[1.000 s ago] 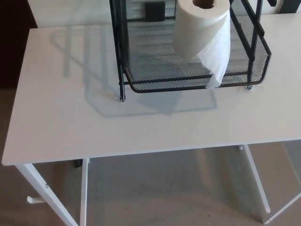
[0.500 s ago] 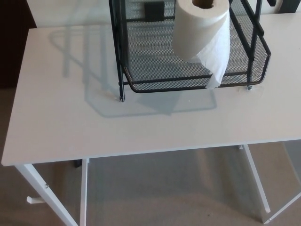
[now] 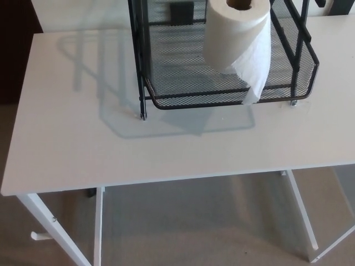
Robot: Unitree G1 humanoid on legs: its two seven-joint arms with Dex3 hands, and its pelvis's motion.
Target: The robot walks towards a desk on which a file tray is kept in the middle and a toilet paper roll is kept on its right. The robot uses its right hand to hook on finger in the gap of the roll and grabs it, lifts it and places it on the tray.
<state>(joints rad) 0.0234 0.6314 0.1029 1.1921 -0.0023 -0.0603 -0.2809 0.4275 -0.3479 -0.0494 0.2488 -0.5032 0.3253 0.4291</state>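
Observation:
A white toilet paper roll (image 3: pixel 236 36) stands upright inside the black wire-mesh file tray (image 3: pixel 183 102) at the top of the head view, its brown core hole facing up. A loose sheet hangs down from the roll over the tray's front rim. The tray rests on the white desk (image 3: pixel 111 149), toward its far middle-right. Neither of my hands shows in the picture.
The desk's front edge runs across the lower part of the view, with white legs (image 3: pixel 52 230) and beige carpet (image 3: pixel 194 221) beneath. A dark area (image 3: pixel 14 50) lies past the desk's left edge. The tray's black uprights (image 3: pixel 137 55) rise at its left front.
Only a very slight shift of the whole picture; the roll and tray stay where they were.

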